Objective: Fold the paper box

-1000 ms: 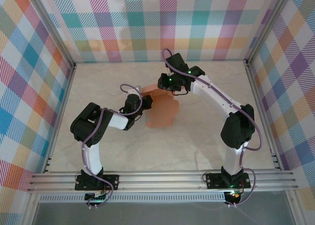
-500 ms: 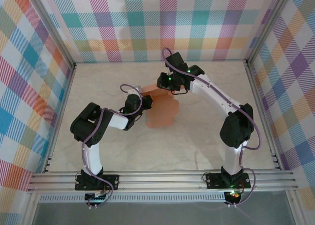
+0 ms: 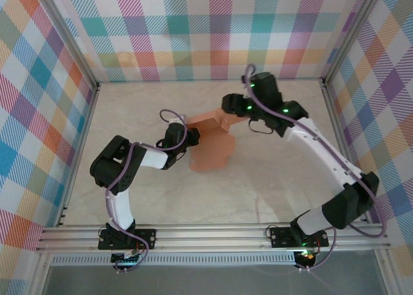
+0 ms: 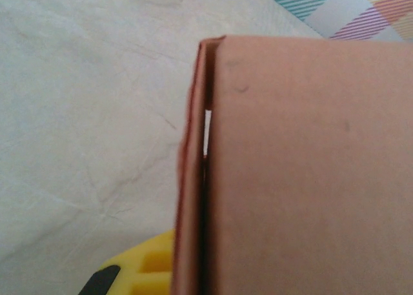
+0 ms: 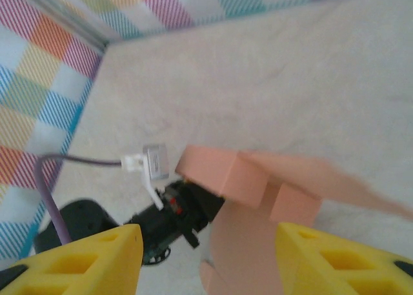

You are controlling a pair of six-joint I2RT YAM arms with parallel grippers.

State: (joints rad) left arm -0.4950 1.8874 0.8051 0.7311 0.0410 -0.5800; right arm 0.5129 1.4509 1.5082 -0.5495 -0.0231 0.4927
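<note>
One paper box (image 3: 210,146), matte salmon card, mid-frame on pale marbled table (image 3: 271,179): boxy folded end, rounded flaps. My left pincer (image 3: 188,135) pinching its left edge. My right pincer (image 5: 206,237) spread, two yellow honeycombed fingers (image 5: 97,263).

Two yellow fingers (image 5: 90,259) of the right gripper (image 5: 208,238) stand wide apart at the bottom edge, with nothing touching them. Beyond the gap lies the salmon paper box (image 5: 222,175), one section raised into a blocky corner and a flap blurred out to the right. The left arm (image 5: 161,221), black, reaches under that corner, with a grey connector (image 5: 157,161) and purple cable (image 5: 51,198). Pale desk (image 5: 290,82) runs to a plaid wall (image 5: 39,82)
</note>
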